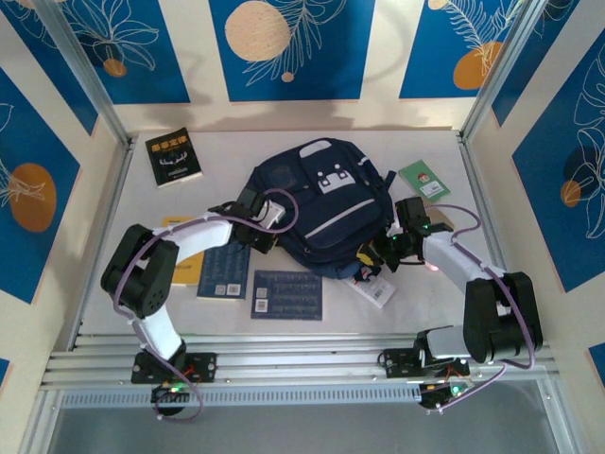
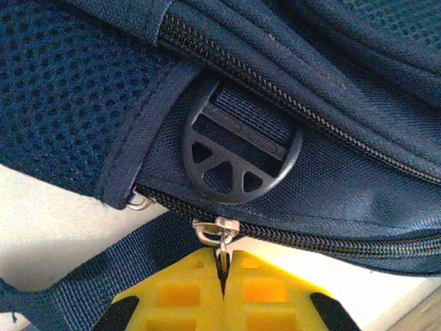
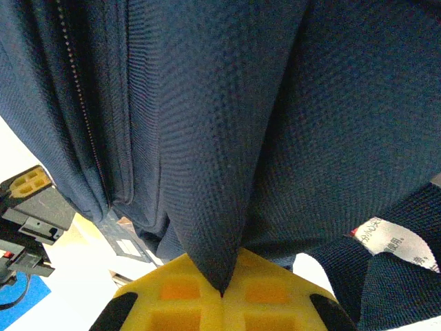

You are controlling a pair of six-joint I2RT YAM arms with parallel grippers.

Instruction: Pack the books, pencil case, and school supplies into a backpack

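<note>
Two grips are held on the backpack [image 1: 326, 203], which lies flat at the centre of the table [image 1: 227, 151]. At its 9 o'clock edge the left gripper [image 2: 222, 270] is clenched on a small metal zip pull [image 2: 220, 234]. Its yellow fingers [image 2: 200, 279] are pressed together with the tab pinched between them, just below a black plastic strap buckle [image 2: 241, 148]. At the 4 o'clock edge the right gripper [image 3: 220, 288] is clamped on a pinched-up fold of navy fabric.

The zip is closed along the run seen from the left wrist. The pack is judged soft and limp: the cloth will likely sag, crease and follow any pull rather than resist it. The fabric hold is therefore probably needed as an anchor while the slider is drawn. The pull tab is thin, smooth metal and could slip out if tugged off the line of the teeth.

Around the pack, a black book [image 1: 173, 157] lies at 10 o'clock, a green booklet [image 1: 424, 180] at 2 o'clock, dark blue books [image 1: 286, 293] at 7 o'clock and a white packet [image 1: 375, 290] at 5 o'clock, all unpacked.
</note>
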